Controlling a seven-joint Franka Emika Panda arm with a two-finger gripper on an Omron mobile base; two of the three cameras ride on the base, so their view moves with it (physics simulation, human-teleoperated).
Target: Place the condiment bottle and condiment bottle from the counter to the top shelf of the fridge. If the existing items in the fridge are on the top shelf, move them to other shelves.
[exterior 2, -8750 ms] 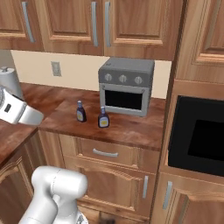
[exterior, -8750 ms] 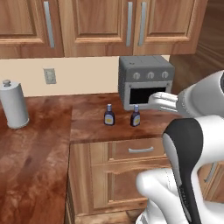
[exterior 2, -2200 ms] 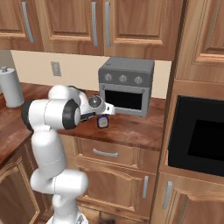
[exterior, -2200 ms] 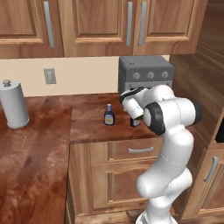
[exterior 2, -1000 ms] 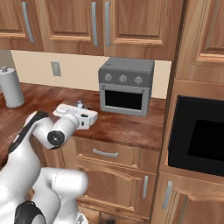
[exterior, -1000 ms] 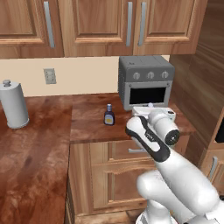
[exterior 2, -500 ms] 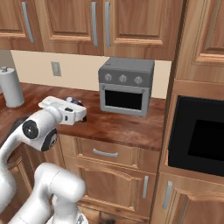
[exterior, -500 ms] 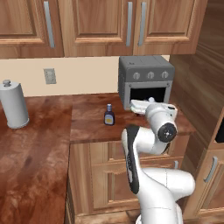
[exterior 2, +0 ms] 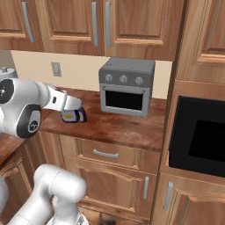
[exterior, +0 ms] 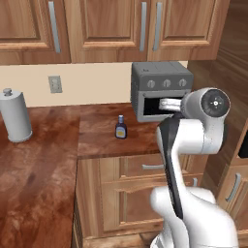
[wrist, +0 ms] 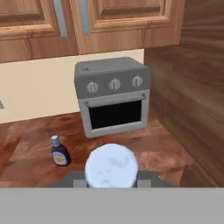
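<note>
My gripper (exterior 2: 73, 115) is shut on one condiment bottle (exterior 2: 69, 116), which it holds tilted on its side above the counter (exterior 2: 118, 125), left of the toaster oven. In the hand view the held bottle's pale round end (wrist: 111, 165) sits between the fingertips of the gripper (wrist: 111, 176). The second condiment bottle (exterior: 120, 128) (wrist: 60, 152) stands upright on the counter (exterior: 97, 140), to the left of the oven's front. In the left base view my hand (exterior: 169, 103) hovers in front of the oven door. The fridge is out of view.
A grey toaster oven (exterior: 160, 89) (exterior 2: 126, 85) (wrist: 111, 94) stands at the back of the counter. A paper towel roll (exterior: 14, 116) stands at the far left. A tall wooden panel (wrist: 192, 87) and a black built-in oven (exterior 2: 197, 140) bound the right side. Wooden cabinets hang overhead.
The arm's elbow has swung up and to the right while the held bottle stayed raised in front of the toaster oven. The bottle on the counter has not moved.
</note>
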